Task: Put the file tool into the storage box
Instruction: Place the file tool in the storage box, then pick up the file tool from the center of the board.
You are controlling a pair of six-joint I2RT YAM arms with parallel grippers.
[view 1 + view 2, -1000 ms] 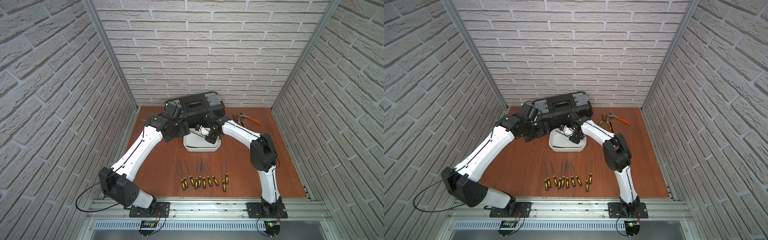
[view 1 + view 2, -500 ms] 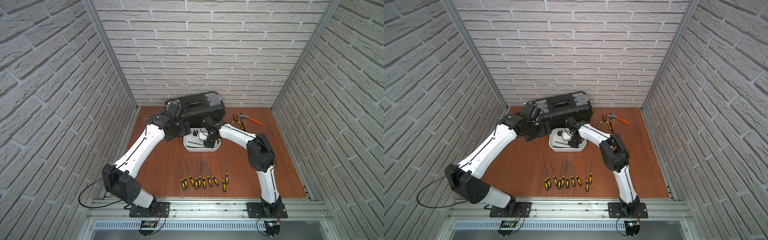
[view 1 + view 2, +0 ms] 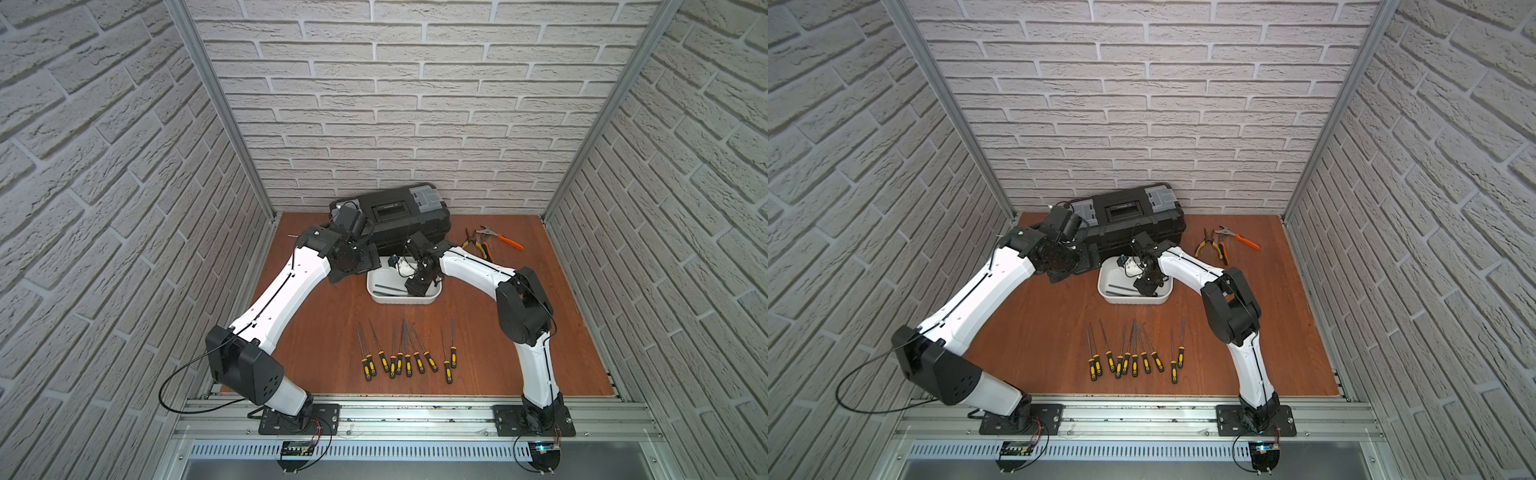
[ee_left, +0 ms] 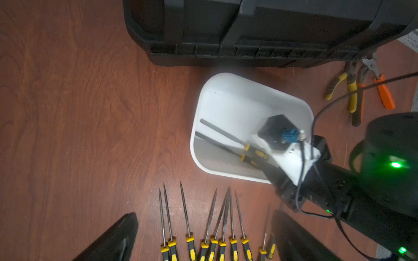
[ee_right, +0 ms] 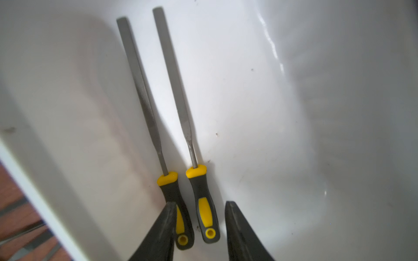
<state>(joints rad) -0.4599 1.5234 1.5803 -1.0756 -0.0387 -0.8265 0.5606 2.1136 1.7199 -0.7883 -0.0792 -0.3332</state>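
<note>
The left gripper [image 4: 205, 217] hangs spread and empty beside the black toolbox [image 3: 399, 216], apparently held clear of the work. At centre, the right gripper [image 5: 200, 203] reaches low into the white storage box [image 3: 405, 302], jaws parted either side of the handle without pinching it. The file tool [image 5: 184, 117] lies flat on the box floor beside another file [image 5: 147, 106]. More files [image 3: 409, 365] lie in a row in front, with pliers [image 3: 478, 245] far right.

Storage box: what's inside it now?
A yellow-handled file beside a second file on the storage box floor, right claw open over their handles. Anything beneath the arm is covered.
</note>
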